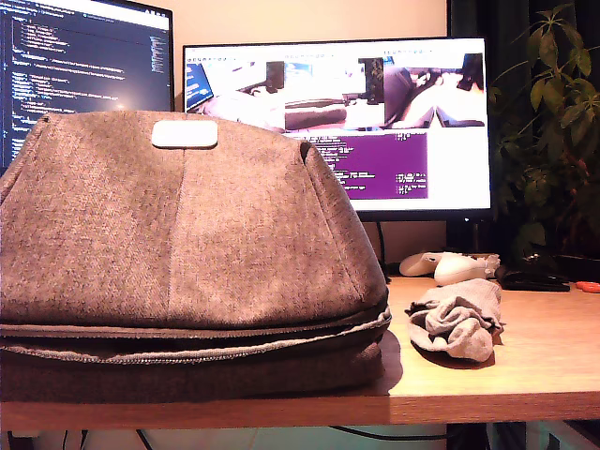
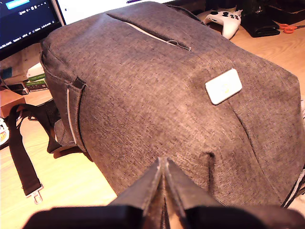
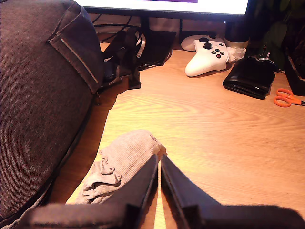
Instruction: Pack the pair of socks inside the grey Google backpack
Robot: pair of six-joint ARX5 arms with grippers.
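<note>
Here the pair of socks [image 1: 457, 320] lies in a soft heap on the tabletop [image 1: 544, 356], just beside the grey Google backpack [image 1: 178, 244], at about three o'clock from it in the exterior view. My second gripper [image 3: 159, 164] hovers by the socks, fingers pressed together, holding nothing. My first gripper [image 2: 163, 167] is over the backpack, fingers clenched and empty too.

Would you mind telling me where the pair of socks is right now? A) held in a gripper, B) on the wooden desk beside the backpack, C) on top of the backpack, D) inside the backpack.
B: the pair of socks lies on the desk, to the exterior view's right of the grey Google backpack.
</note>
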